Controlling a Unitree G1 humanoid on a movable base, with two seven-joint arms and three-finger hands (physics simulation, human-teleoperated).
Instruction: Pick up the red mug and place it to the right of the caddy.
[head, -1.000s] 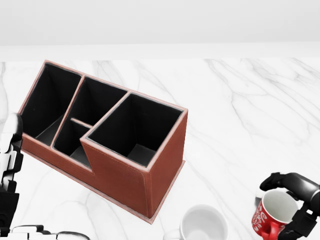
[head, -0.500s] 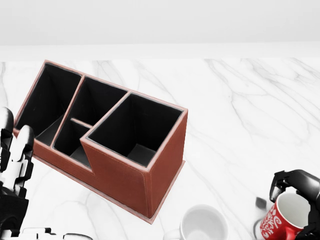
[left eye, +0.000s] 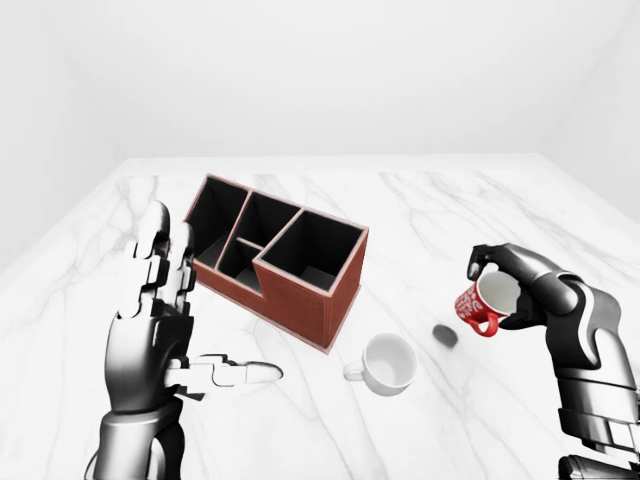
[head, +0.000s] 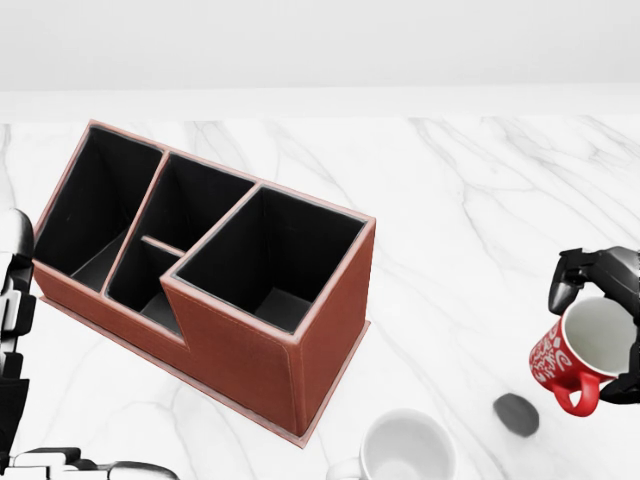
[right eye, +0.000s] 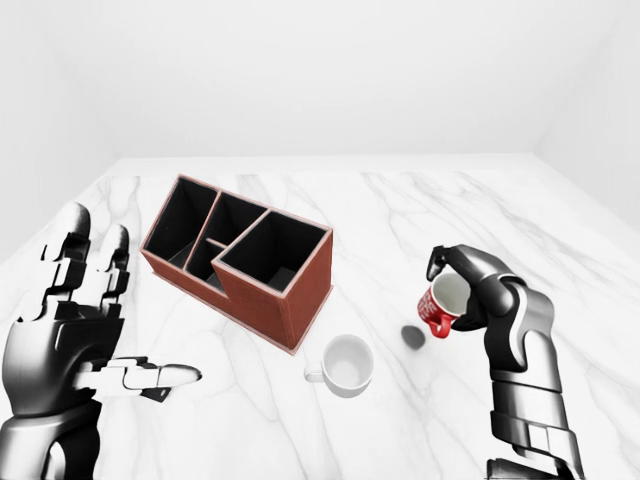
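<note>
While left fingers (left eye: 160, 250) splay, right fingers (head: 572, 275) clasp red mug (head: 580, 357).

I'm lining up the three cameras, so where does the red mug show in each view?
Left-eye view: red mug at right of centre, held tilted in the right hand, off the table.
Head view: right edge, lower half.
Right-eye view: right of centre, mid height.
Shared landmark: the caddy, to the mug's left in every view.
</note>
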